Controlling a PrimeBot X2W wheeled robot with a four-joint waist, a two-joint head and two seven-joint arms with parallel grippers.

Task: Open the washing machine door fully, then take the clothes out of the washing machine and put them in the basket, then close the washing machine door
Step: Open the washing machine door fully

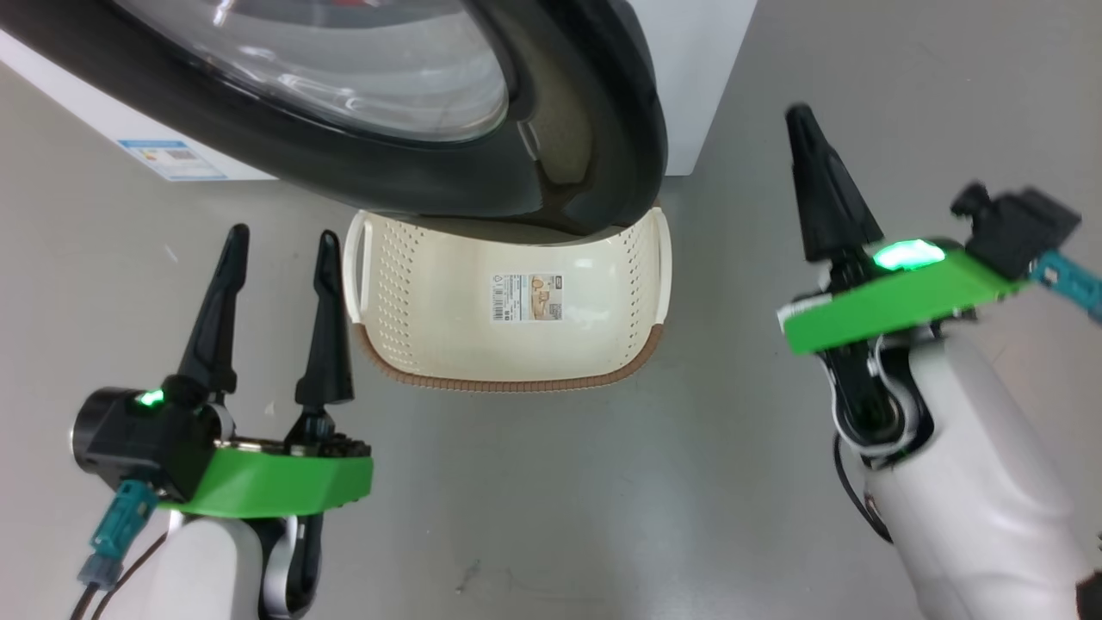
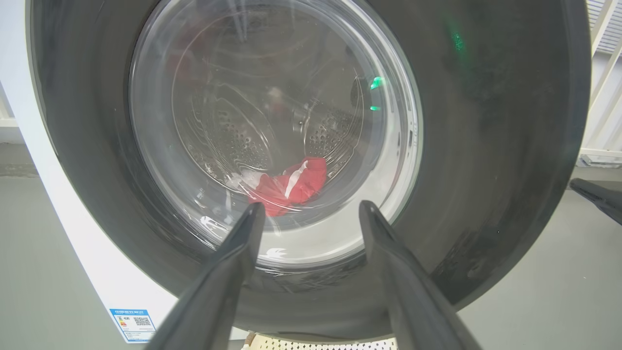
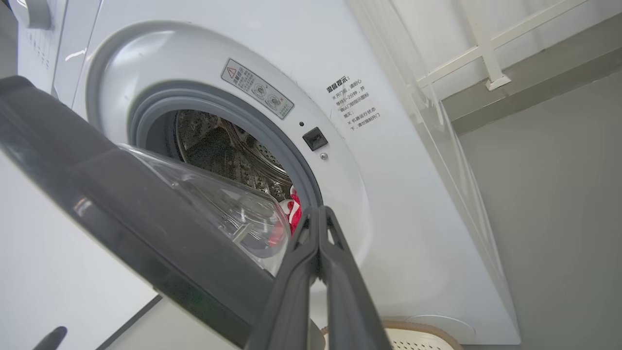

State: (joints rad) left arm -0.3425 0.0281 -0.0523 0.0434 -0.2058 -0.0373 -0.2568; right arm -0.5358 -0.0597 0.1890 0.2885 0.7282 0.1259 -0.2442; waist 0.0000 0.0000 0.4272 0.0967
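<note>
The washing machine (image 3: 403, 204) stands with its door (image 3: 121, 209) swung partly out, so the grey gasket (image 3: 214, 99) and steel drum (image 3: 228, 150) show. Red clothes (image 3: 294, 212) lie low in the drum; through the door glass (image 2: 272, 97) they appear as a red piece with white trim (image 2: 291, 187). The cream basket (image 1: 508, 301) sits on the floor under the door's black rim (image 1: 594, 129), holding nothing. My left gripper (image 1: 282, 237) is open, left of the basket, its fingers (image 2: 233, 262) facing the door's outside. My right gripper (image 1: 801, 120) is shut, right of the door, holding nothing.
Grey floor (image 1: 551, 499) spreads around the basket and between my arms. A blue label (image 1: 172, 159) marks the machine's lower front. White railing (image 3: 486, 53) runs behind the machine's right side.
</note>
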